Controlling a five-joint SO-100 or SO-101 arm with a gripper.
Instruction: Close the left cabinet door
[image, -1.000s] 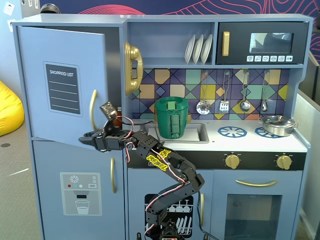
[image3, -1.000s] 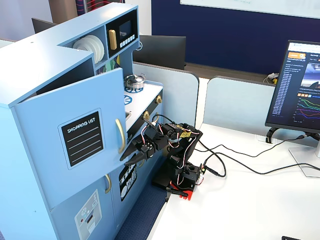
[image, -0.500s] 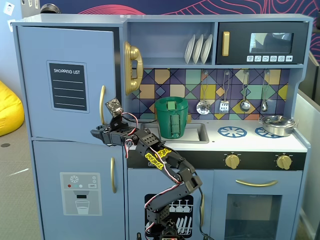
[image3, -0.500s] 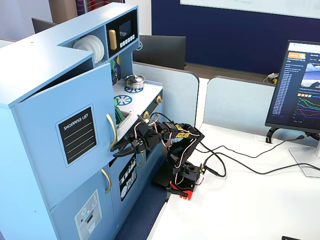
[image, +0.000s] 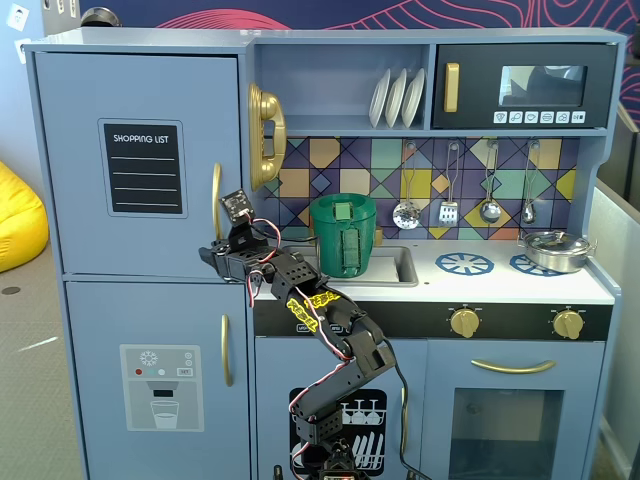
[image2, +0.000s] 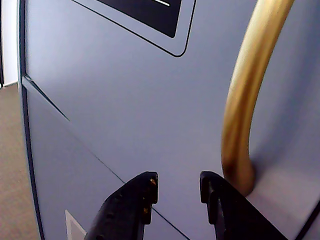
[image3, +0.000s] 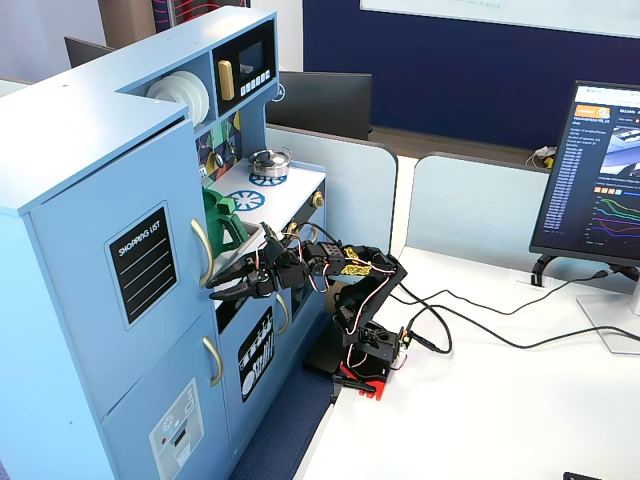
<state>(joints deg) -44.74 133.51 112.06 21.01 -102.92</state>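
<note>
The left cabinet door (image: 140, 110) is light blue, with a black "SHOPPING LIST" panel (image: 146, 168) and a curved gold handle (image: 216, 200). In both fixed views it looks flush with the cabinet front. It also shows in the other fixed view (image3: 90, 230) and fills the wrist view (image2: 125, 100). My gripper (image: 208, 252) is at the door's lower right corner, just left of the handle's foot (image2: 239, 170). Its black jaws (image2: 178, 181) stand a little apart with nothing between them, tips close to the door face. From the side, the gripper (image3: 215, 292) points at the door below the handle (image3: 202, 250).
The lower blue door with the dispenser graphic (image: 160, 385) is right below. A green pot (image: 343, 232) stands in the sink and a gold phone (image: 265, 135) hangs beside the door. The arm's base (image3: 365, 355), cables (image3: 480, 320) and a monitor (image3: 600, 180) are on the white table.
</note>
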